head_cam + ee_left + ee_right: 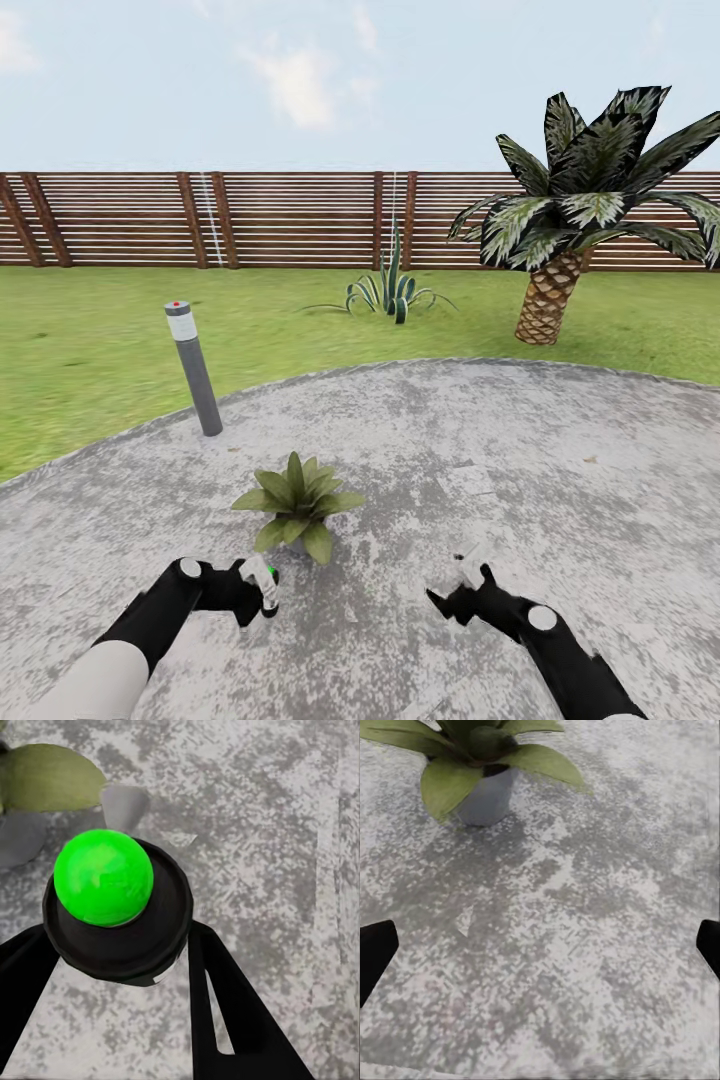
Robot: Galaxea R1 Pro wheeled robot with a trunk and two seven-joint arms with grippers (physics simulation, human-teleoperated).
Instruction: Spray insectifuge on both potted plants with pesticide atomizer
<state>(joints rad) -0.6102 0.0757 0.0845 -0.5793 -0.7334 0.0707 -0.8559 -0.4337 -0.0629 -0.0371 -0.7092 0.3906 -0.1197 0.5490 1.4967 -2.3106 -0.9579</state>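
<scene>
Now the left pincer (262,592) is clamped on the pesticide atomizer (259,577), its green cap (103,877) facing the wrist camera, at seven o'clock of one potted plant (297,505) on the patio (560,470). At the plant's four o'clock, the right pincer (458,588) hovers with fingers apart.

Atomizer (112,907): in left wrist view seen end-on only, green cap + black collar; body and label hidden behind them. In head view it's a tiny white/green bit at left gripper (262,590), too small to read. Left fingers (240,1012) cut off by frame edge. Right gripper (540,949): just 2 black tips at the pic's sides, rest out of frame. Potted plant (484,757): leaves cut by edge in right wrist view; pot (300,545) mostly hidden under leaves in head view. Palm (580,200) fronds clipped at right edge.
</scene>
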